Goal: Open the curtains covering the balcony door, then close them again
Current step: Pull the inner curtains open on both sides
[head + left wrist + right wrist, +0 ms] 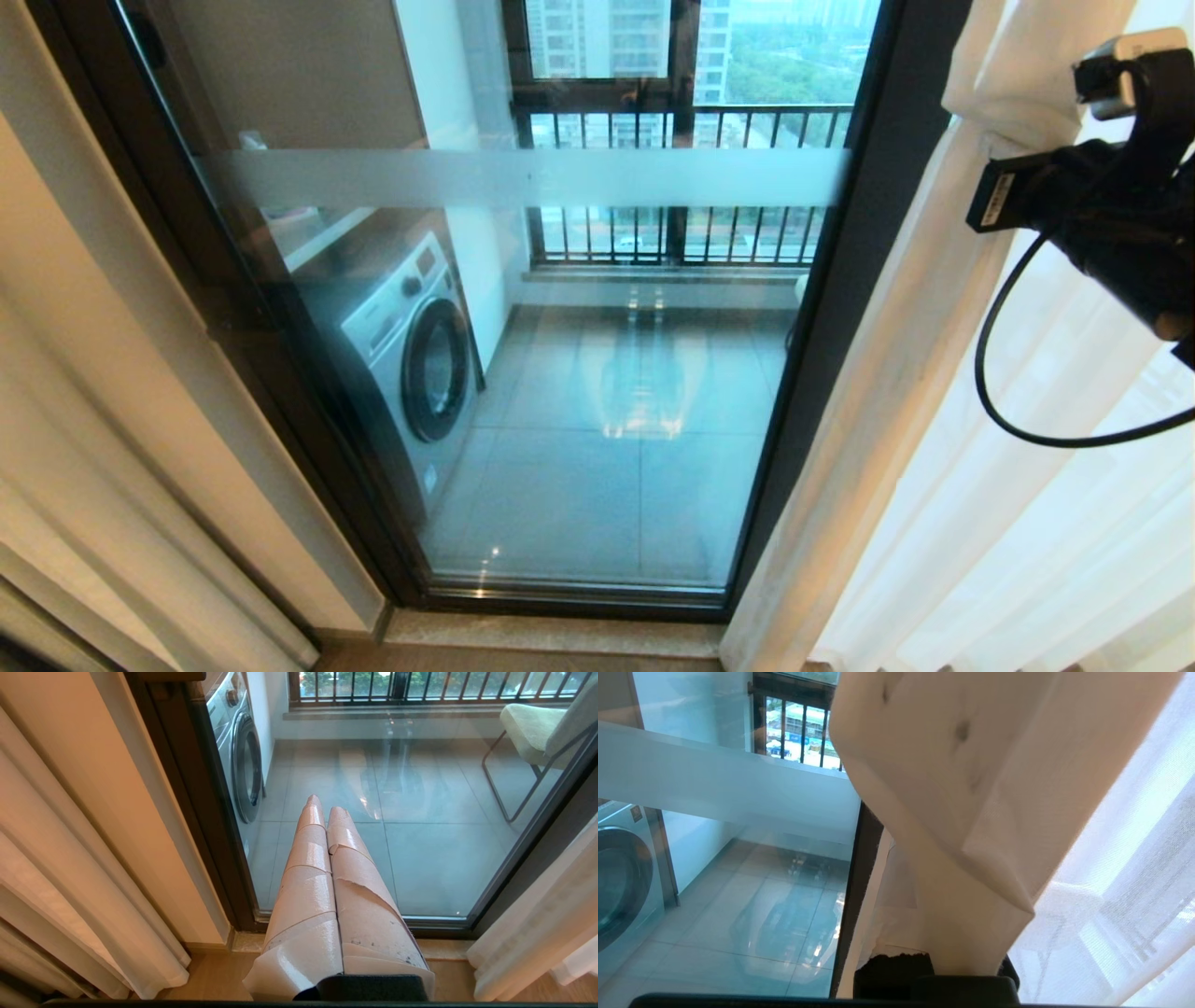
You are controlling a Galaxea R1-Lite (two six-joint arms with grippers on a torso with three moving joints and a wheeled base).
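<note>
Beyond the glass I see a grey-tiled balcony with a silver front-loading washing machine (411,364), a black-barred railing window (691,187) and, in the left wrist view, a pale green chair on a thin dark frame (537,732). The balcony door (607,420), tall glass in a thin dark metal frame with a frosted white band running level across it, stands uncovered. The sheer white floor-length curtains (1008,523) hang gathered beside its far frame post, their folds and long axis running floor to ceiling.

My right gripper (943,933) has its jaws pressed shut on a fold of that fabric, which drapes straight up over them. A small label sits on the arm's camera mount; I cannot read it.

My left gripper (327,812), wrapped in tan tape, has its jaws closed together, holding nothing, pointing at the door glass, with a cream drape (70,858) off to one side.
</note>
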